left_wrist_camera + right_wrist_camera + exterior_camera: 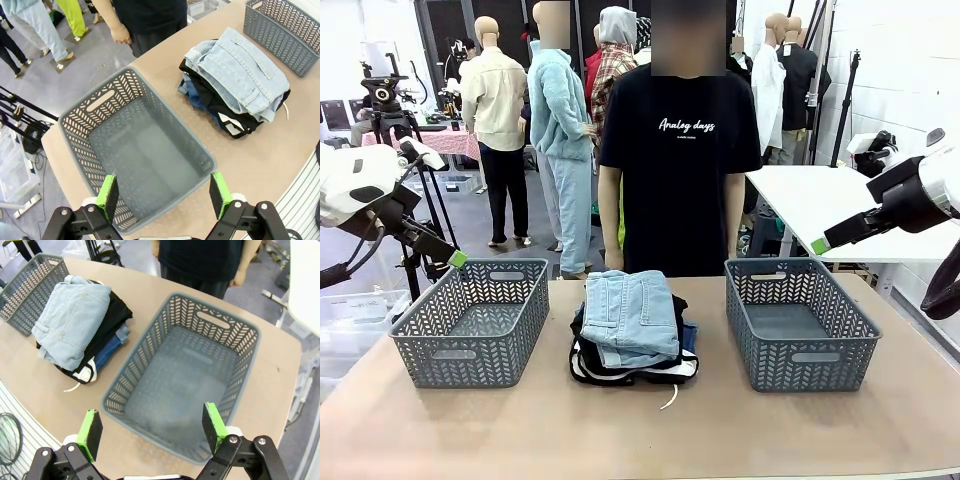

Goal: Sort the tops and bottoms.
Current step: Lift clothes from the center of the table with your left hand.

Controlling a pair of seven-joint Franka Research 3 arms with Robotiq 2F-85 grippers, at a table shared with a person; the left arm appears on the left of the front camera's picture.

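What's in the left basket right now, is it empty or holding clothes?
Empty. The left basket shows only its bare grey floor; the clothes all sit folded in one pile beside it.

Left hand raised, fingers apart, right hand raised, fingers apart

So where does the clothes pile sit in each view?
Front: pile at table centre, between left basket and right basket.
Left wrist: pile upper right, beyond the left basket.
Right wrist: pile upper left, beside the right basket.
Shared landmark: the person behind the table.
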